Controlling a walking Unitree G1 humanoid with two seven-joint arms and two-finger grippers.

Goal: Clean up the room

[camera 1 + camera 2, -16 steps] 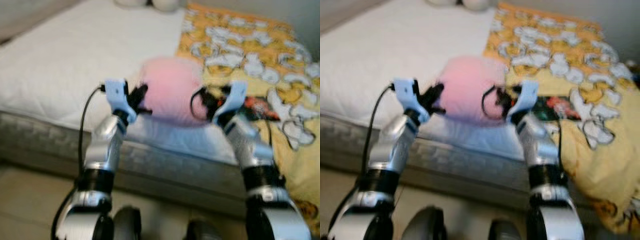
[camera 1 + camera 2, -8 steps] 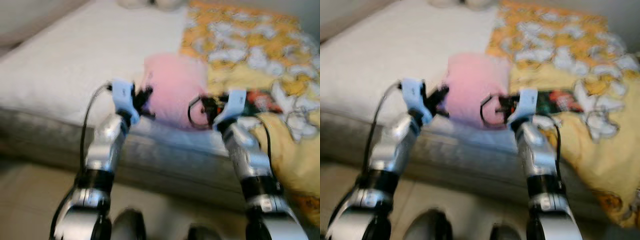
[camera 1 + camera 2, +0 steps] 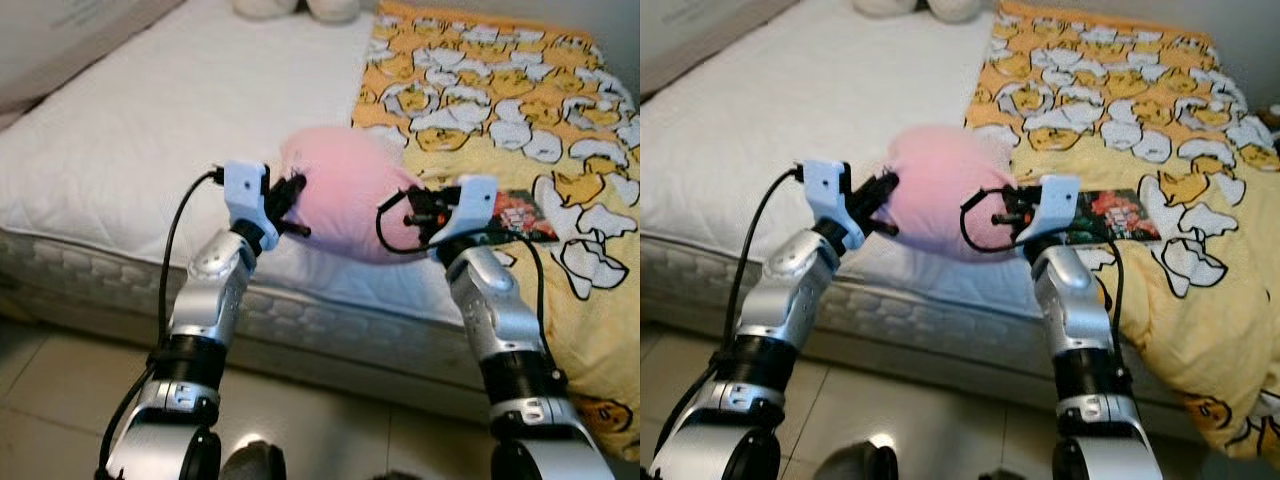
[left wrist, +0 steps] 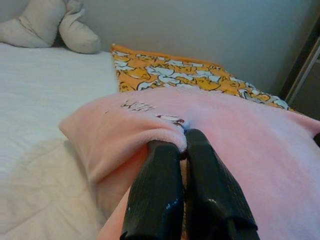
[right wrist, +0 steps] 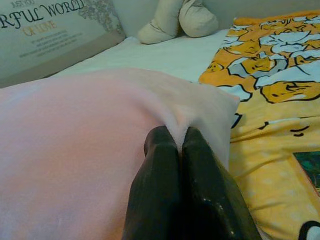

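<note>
You have the pink pillow held above the bed edge: left pincer clamps its 9 o'clock side, right pincer its 3 o'clock side.

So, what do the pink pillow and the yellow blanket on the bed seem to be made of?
The pink pillow looks like soft fleece or plush: its surface is matte and fuzzy, and it puckers where the left gripper and the right gripper pinch it. The yellow blanket appears to be thin printed fabric, probably cotton or a blend: it lies flat, with a cartoon egg pattern and soft folds.
</note>
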